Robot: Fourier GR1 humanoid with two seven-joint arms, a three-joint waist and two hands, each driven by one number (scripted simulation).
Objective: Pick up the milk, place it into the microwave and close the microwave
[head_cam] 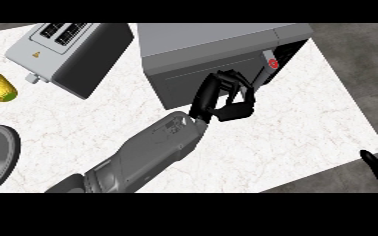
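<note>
Fingers of the left robot hand (230, 96) are curled, holding nothing, against the microwave (214, 55) door (193, 82), likely having pushed it closed. Milk is not visible, presumably inside. Beyond its left: toaster (70, 55). The right robot hand (368, 159) barely shows at the bench (295, 140) edge.

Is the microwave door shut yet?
Shut: the microwave door shows no gap at its right edge, with the left hand on it. Full latching: cannot tell.

Markings: signs only, no legible words.
Toaster (68, 55) top carries a small yellow warning triangle; microwave (214, 55) shows a round red mark, lettering unreadable.
</note>
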